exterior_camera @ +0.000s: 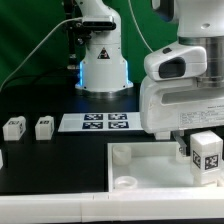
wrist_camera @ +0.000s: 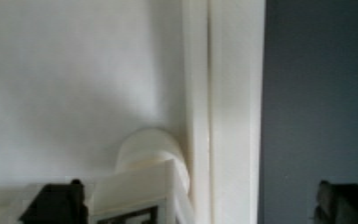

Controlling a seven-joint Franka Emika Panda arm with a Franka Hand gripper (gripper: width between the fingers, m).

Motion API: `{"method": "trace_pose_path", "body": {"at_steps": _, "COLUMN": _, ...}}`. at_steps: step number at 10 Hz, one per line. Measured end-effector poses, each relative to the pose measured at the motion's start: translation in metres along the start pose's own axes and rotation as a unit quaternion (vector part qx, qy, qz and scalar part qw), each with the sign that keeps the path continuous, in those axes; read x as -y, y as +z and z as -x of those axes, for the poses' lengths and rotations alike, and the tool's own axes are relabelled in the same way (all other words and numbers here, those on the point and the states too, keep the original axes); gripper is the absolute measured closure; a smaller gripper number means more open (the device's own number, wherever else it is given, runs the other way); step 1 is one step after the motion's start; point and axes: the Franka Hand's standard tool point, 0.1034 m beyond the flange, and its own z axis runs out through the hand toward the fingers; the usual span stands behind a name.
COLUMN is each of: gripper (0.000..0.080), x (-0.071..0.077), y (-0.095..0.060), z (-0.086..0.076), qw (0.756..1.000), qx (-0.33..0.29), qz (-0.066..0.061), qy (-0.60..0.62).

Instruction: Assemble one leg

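Leg [exterior_camera: 207,152], a small white block with a black-and-white tag on its face, stands at the exterior view's right, just in front of the lower end of the arm [exterior_camera: 180,85]. In that view this leg rests on the white piece below. The arm's bulky white end fills the upper right of the exterior view and hangs over the large white tray-like piece [exterior_camera: 160,170], which lies flat across the front of the surface. The marker board [exterior_camera: 95,122] lies behind the tray-like piece, near the middle, its right end partly hidden behind the arm. Two more legs [exterior_camera: 14,127] [exterior_camera: 44,127] stand side by side on the surface at the exterior view's left, apart from each other and from the marker board. A round corner socket [wrist_camera: 149,155] of the tray-like piece shows in the wrist view, beside a raised edge. The fingers [wrist_camera: 60,200] are spread wide in the wrist view, with nothing gripped between them.
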Motion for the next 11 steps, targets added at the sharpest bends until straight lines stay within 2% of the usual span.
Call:
{"method": "trace_pose_path", "body": {"at_steps": 3, "gripper": 0.0151, "x": -0.028, "y": 0.004, "z": -0.003, "qw": 1.0, "qx": -0.002, "qz": 0.004, "qy": -0.017}}
{"method": "trace_pose_path", "body": {"at_steps": 4, "gripper": 0.0151, "x": -0.033, "y": 0.003, "z": -0.006, "qw": 1.0, "qx": -0.004, "qz": 0.004, "qy": -0.013}}
{"method": "trace_pose_path", "body": {"at_steps": 8, "gripper": 0.0151, "x": -0.011, "y": -0.005, "z": -0.012, "qw": 1.0, "qx": -0.013, "qz": 0.0, "qy": -0.023}}
{"method": "trace_pose_path", "body": {"at_steps": 11, "gripper": 0.018, "x": -0.012, "y": -0.004, "z": -0.012, "qw": 1.0, "qx": -0.012, "qz": 0.0, "qy": 0.008}}
